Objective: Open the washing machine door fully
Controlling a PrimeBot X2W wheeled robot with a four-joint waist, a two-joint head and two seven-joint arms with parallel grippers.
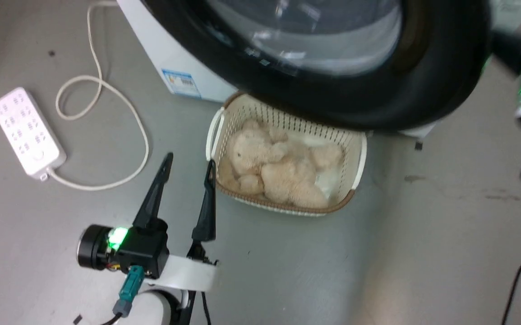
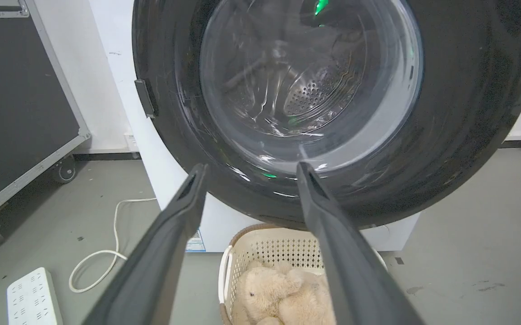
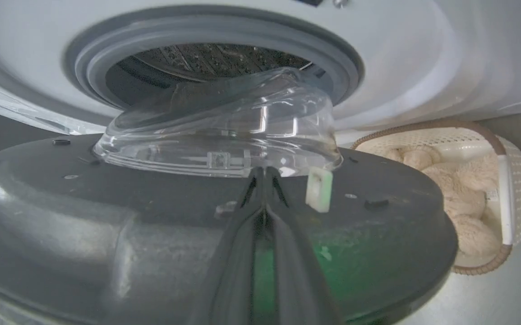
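Left claw (image 1: 189, 159): mine, fingers spread, empty, beside basket (image 1: 361, 153). Right claw (image 3: 265, 172): my fingers pressed together, tips at inner face of door (image 3: 84, 216). Door: standing partly open off washing machine (image 3: 400, 58), overhanging basket

Soft even light (glare across the door (image 2: 310, 90))

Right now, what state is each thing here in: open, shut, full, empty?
washing machine door: open, standing off the machine's front.
washing machine: front hole uncovered.
left gripper: open, empty.
right gripper: shut, tips at the door's inner face.
basket: on the floor, holding a plush bear.
power strip: on the floor, no plugs in its sockets.
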